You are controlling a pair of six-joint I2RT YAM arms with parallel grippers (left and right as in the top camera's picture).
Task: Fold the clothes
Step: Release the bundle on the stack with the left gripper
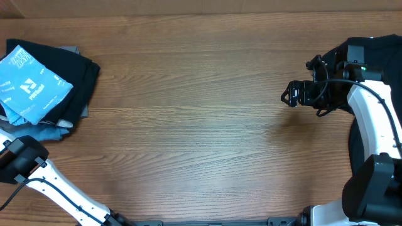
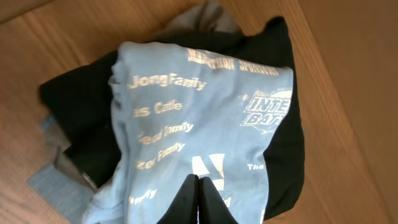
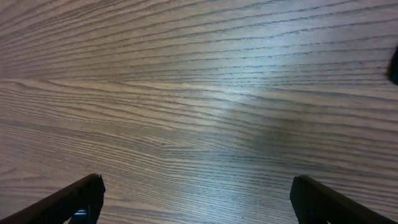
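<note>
folded light sky-blue thin t-shirt with white lettering tops the stack of dark folded garments at the wooden worktop's far left corner, apparently stowed as finished. left gripper hangs clenched, empty, just above it; right gripper gapes over bare wood, idle.

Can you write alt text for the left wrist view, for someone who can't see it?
A folded light blue T-shirt with white lettering lies atop a black garment and grey cloth on a wooden table. The left gripper, shut, shows at the bottom edge.
</note>
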